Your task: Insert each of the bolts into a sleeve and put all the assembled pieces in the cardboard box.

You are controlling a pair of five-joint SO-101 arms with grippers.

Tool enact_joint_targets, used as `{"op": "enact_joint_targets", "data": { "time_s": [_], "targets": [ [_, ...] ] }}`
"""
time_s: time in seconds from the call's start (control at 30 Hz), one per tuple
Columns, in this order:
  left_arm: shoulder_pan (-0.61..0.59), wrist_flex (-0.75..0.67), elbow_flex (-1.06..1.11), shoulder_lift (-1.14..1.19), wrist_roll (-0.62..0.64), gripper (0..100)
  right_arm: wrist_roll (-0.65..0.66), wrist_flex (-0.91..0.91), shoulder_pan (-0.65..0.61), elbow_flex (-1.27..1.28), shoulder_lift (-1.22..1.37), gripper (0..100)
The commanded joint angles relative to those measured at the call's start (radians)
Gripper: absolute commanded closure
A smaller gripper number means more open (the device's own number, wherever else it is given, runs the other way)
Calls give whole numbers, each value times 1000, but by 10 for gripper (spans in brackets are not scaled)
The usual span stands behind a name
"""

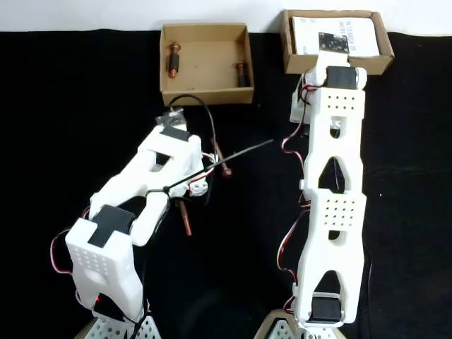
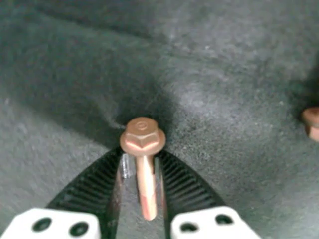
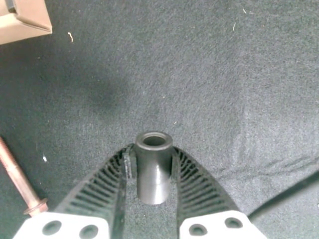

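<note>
My left gripper (image 2: 142, 155) is shut on a copper bolt (image 2: 144, 174), whose hex head (image 2: 142, 135) sticks out past the fingertips above the black cloth. In the high view the left gripper (image 1: 172, 117) sits just in front of the cardboard box (image 1: 205, 95). My right gripper (image 3: 153, 150) is shut on a black sleeve (image 3: 153, 174), its open bore facing away from the wrist. Two assembled pieces lie in the box, one on the left (image 1: 174, 59) and one on the right (image 1: 241, 73). The right arm (image 1: 332, 162) stretches toward the back of the table.
One loose bolt lies on the cloth between the arms; the right wrist view shows a bolt (image 3: 17, 179) too. A second box (image 1: 337, 65) holding a printed sheet stands at the back right. Cables cross the middle.
</note>
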Motion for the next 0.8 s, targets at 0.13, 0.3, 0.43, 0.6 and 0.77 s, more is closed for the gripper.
{"op": "enact_joint_targets", "data": {
  "time_s": [0.13, 0.3, 0.43, 0.6, 0.77],
  "targets": [
    [-8, 80, -143, -53, -256, 992, 6, 7, 7, -7, -104, 992],
    [1, 2, 18, -302, -399, 992, 15, 7, 5, 81, -225, 992],
    [12, -135, 314, -619, -532, 993, 26, 7, 4, 383, -429, 992],
    [-22, -282, 641, -1047, -703, 992, 23, 5, 4, 872, -750, 992],
    [-110, -443, 773, -1359, -727, 992, 28, 4, -8, 1264, -1056, 992]
  ]
}}
